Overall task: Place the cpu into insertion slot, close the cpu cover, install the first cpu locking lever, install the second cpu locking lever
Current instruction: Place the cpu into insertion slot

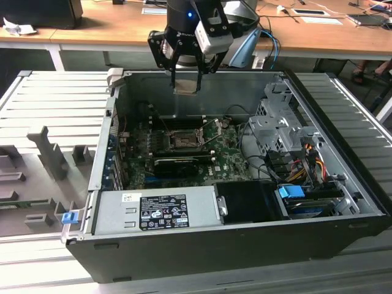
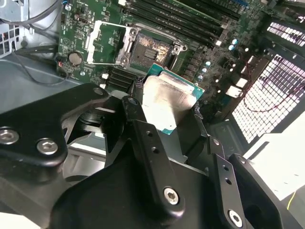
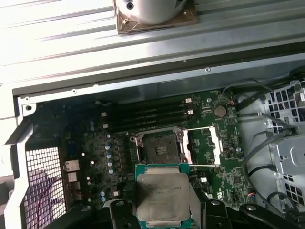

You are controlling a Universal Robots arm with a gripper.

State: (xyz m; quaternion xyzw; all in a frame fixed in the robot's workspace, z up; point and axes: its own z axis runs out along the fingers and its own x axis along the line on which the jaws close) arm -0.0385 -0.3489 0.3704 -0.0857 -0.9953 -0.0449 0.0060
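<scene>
The cpu [image 3: 162, 200] is gripped by its edges in the pincer [image 1: 186, 82], closed to chip width, at the exterior view's upper centre, well apart from the uncovered insertion slot [image 3: 159, 149]. Tilt or offset is judged liable to bend its contacts.

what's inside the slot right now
Nothing: the slot shows its bare dark contact bed, with the cover swung open beside it. The cpu, held in the gripper, hides part of the board next to the slot.
</scene>
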